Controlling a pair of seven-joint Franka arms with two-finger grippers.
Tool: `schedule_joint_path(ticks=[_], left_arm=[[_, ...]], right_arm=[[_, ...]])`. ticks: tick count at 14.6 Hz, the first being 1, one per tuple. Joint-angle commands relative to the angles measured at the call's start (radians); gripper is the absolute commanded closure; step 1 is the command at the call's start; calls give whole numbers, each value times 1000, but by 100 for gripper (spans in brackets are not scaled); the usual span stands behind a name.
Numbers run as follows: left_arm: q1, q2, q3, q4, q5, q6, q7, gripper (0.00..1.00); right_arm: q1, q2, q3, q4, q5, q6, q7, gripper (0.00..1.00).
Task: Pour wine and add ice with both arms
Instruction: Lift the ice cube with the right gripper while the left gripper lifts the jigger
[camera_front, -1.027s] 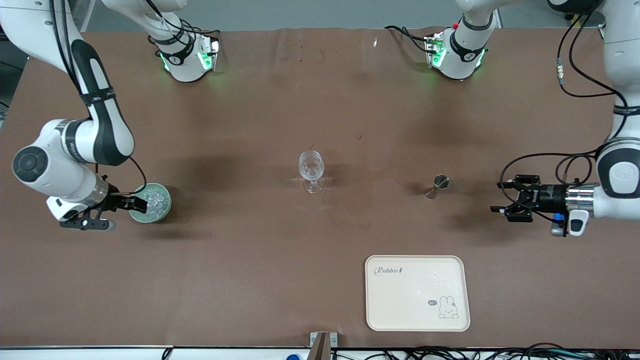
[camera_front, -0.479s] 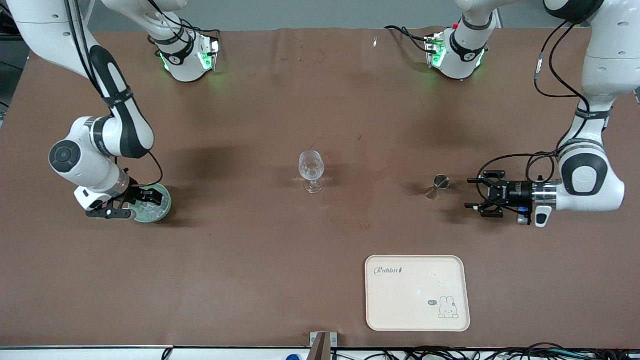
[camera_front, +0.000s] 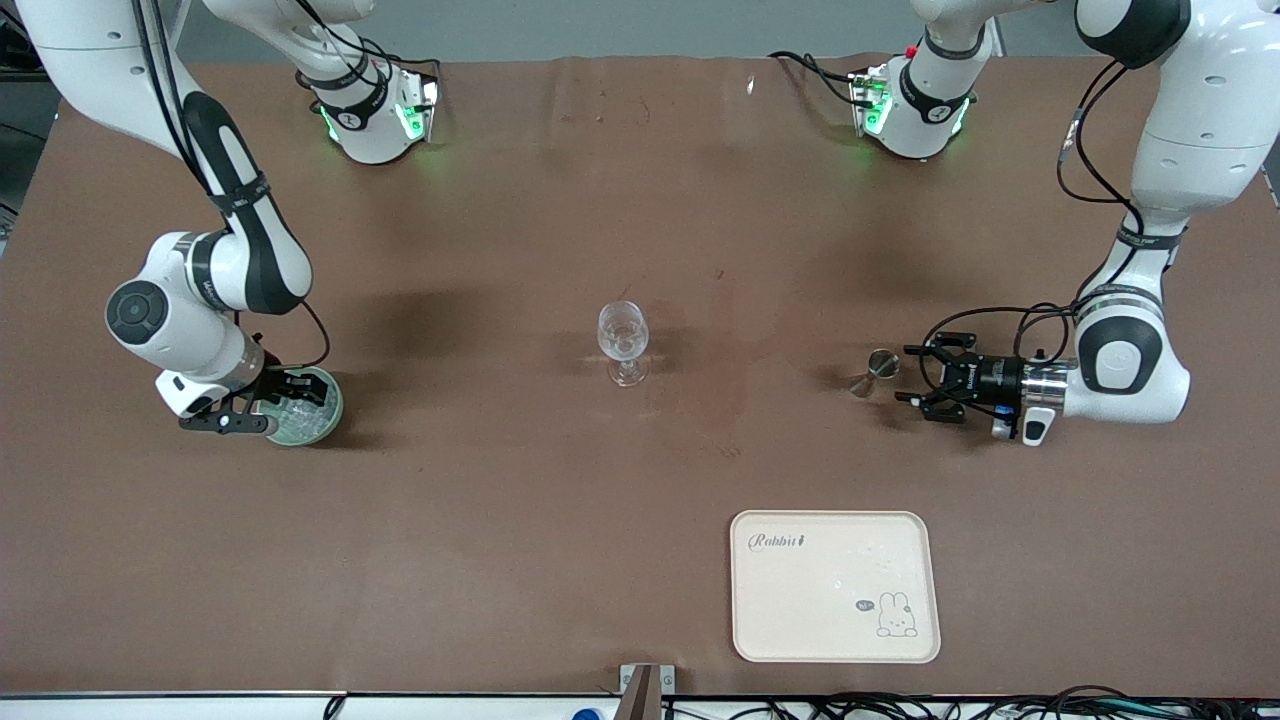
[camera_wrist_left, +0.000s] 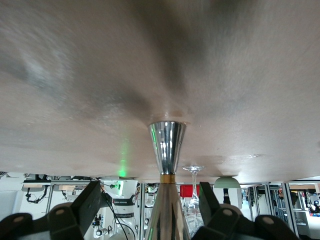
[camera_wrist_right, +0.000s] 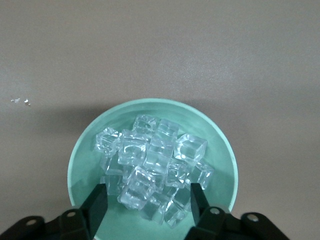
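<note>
I see the right gripper (camera_front: 290, 392) low over a green bowl (camera_front: 325, 410) at the right arm's end of the worktop (camera_front: 500, 500). In the right wrist view its two fingers (camera_wrist_right: 97, 202) stand apart, one on each side of the ice (camera_wrist_right: 152, 165), which lies heaped in the bowl directly under the gripper; no cube is clamped between them.

I see the left gripper (camera_front: 912, 375) lying level, close to the worktop at the left arm's end. Its fingers (camera_wrist_left: 92, 200) are spread, and a steel jigger (camera_front: 876, 368) stands upright just ahead of them, between their tips in the left wrist view. I cannot tell whether the fingers touch the jigger.

A clear stemmed glass (camera_front: 623, 342) stands upright at mid-worktop, well apart from both grippers, between the bowl and the jigger.

A cream tray (camera_front: 835, 585) with a rabbit print lies nearer the front camera than the jigger, well apart from the left gripper.
</note>
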Motion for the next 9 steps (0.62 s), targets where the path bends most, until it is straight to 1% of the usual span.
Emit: schedule_joint_path(ticks=[1, 3, 5, 9], left_arm=[[-3, 12, -2, -9, -25, 10, 7, 14], [-5, 19, -5, -10, -57, 9, 11, 17], [-5, 28, -18, -13, -62, 10, 18, 20], [-5, 39, -30, -15, -96, 9, 32, 26]], right_arm=[[4, -28, 0, -36, 10, 27, 9, 27], [2, -25, 0, -36, 10, 47, 9, 28], [2, -22, 0, -36, 10, 50, 9, 31], [4, -11, 0, -36, 20, 59, 9, 31]])
